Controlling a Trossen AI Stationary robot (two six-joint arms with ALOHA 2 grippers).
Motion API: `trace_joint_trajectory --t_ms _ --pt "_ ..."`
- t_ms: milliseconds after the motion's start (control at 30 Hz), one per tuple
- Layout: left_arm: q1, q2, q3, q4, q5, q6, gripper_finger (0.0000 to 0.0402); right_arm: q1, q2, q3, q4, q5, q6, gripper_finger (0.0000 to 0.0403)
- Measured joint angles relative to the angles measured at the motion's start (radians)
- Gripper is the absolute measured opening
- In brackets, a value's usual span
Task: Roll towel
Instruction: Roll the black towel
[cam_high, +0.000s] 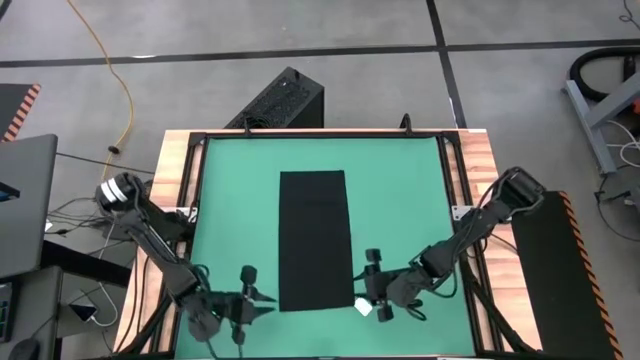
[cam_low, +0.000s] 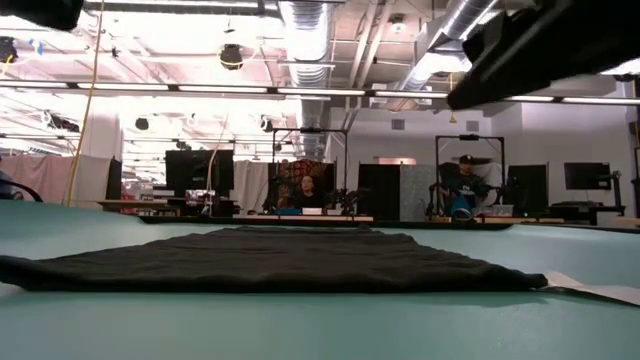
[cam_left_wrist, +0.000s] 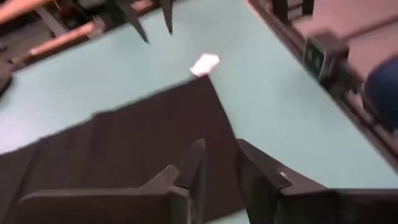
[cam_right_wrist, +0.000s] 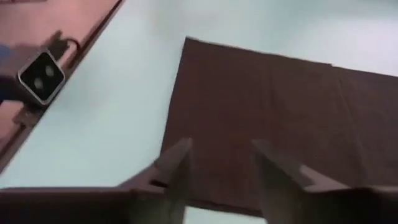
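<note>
Towel (cam_high: 313, 238) lies flat on the green worktop (cam_high: 230, 190), left end effector (cam_high: 262, 297) and right end effector (cam_high: 367, 284) both spread at its near corners; uneven pinches could skew the roll.

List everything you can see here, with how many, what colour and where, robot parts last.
towel: one, black, flat mid-mat, lying lengthwise
tag: one, white, at the towel's near right corner
mat: one, green, covering the table
table: one, wood edges, dark frame
box: one, black, vented, on the floor beyond the table
cable: one, yellow, on the floor at far left
left gripper: one, dark, open, beside the towel's near left corner
right gripper: one, dark, open, at the towel's near right corner
</note>
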Motion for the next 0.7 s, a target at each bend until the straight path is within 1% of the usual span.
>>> trace_joint_trajectory --t_ms 100,167,300,367,433,567,700 --pt "0.015 0.08 0.034 -0.067 0.039 0.001 0.011 0.011 0.02 0.0 0.02 -0.003 -0.037 0.0243" --pt "0.025 0.125 0.046 -0.095 0.04 0.019 0.0124 0.014 0.031 0.0 0.038 -0.008 -0.048 0.0251" --pt "0.04 0.172 0.05 -0.09 0.034 0.008 0.0141 0.023 0.059 0.0 0.076 -0.008 -0.058 0.0254" --pt "0.041 0.185 0.05 -0.095 0.054 -0.008 0.0145 0.029 0.089 0.0 0.112 -0.008 -0.06 0.0255" --pt "0.041 0.191 0.05 -0.089 0.077 -0.009 0.0146 0.038 0.134 0.0 0.144 -0.018 -0.077 0.0255" --pt "0.035 0.191 0.05 -0.086 0.085 -0.003 0.0147 0.038 0.232 0.0 0.25 -0.037 -0.132 0.0254" --pt "0.03 0.191 0.05 -0.068 0.083 0.022 0.0147 0.036 0.273 0.014 0.319 -0.037 -0.164 0.0254"
